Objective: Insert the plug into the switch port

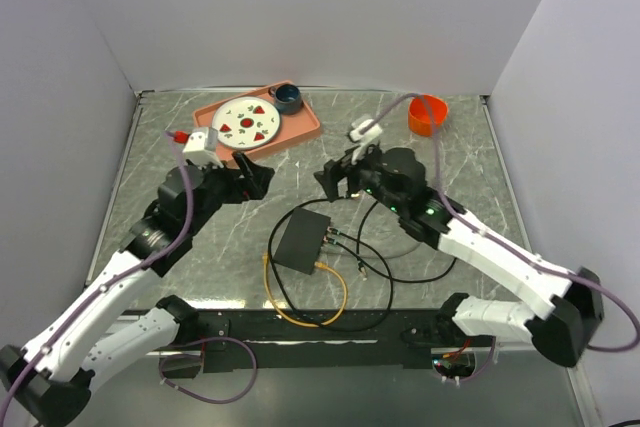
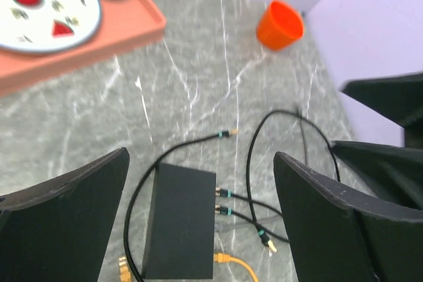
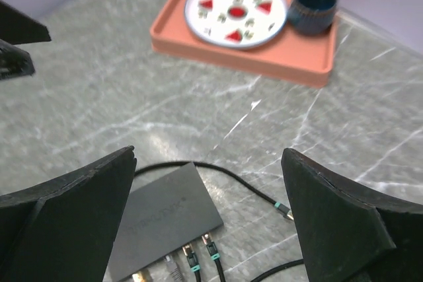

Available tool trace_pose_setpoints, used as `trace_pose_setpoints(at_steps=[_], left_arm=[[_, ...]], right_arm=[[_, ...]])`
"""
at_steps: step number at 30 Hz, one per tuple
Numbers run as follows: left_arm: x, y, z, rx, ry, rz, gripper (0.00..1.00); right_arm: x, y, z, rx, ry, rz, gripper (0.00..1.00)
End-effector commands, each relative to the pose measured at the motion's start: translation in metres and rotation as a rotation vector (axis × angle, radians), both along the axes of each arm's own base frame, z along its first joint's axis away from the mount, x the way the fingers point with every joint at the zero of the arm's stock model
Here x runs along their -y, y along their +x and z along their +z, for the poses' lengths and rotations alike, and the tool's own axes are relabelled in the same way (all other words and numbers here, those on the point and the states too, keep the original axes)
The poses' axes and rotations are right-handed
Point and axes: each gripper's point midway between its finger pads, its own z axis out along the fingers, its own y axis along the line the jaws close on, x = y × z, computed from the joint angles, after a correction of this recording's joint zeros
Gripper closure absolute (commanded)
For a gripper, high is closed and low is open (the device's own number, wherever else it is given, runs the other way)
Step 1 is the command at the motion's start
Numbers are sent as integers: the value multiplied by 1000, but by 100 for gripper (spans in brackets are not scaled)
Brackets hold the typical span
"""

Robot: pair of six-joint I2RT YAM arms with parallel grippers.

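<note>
The left arm point(image 1: 110, 287) is reaching forward and inward, with the left gripper point(image 1: 255, 177) pointing toward the right and its jaws gaping wide. The right arm point(image 1: 490, 257) is stretching in from the opposite side. The right gripper point(image 1: 335, 182) is facing left, jaws equally spread. Both grippers are gripping nothing, and their tips are well apart.

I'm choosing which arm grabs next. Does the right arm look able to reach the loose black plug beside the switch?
Probably yes: the right gripper hangs open nearby, and the loose plug lies on bare table, apart from the switch, with nothing covering it.
</note>
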Motion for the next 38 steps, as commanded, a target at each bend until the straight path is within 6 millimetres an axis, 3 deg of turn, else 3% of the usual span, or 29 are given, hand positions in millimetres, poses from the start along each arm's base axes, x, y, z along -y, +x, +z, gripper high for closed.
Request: trace_pose_setpoints(at_steps=[1,6,8,12,18,21,27,30,38], left_arm=[[-27,-9,30,60,26,81,3],[-35,-21,30,44,7,91,3],[-33,-24,23,26,-1,81,3],[-28,-28,14,2,-35,60,3],[-23,-26,2,-31,-22,44,3],[-21,-25,1,-24,-16,29,3],[-20,-20,2,12,-12,33,3],[-21,-17,0,11,2,45,3],[-31,-9,-6,28,22,111,3]], right_arm=[[36,-19,35,33,92,-84,1],[71,-47,30,-8,122,-143,1],[84,-54,14,-45,105,-179,1],[105,-70,16,-23,162,-206,1],[123,-80,19,3,195,-247,1],[132,-77,7,-32,195,-311,1],[131,-75,-15,-79,115,-320,1],[128,-71,-15,-75,111,-317,1],[96,-73,-13,11,130,-140,0]])
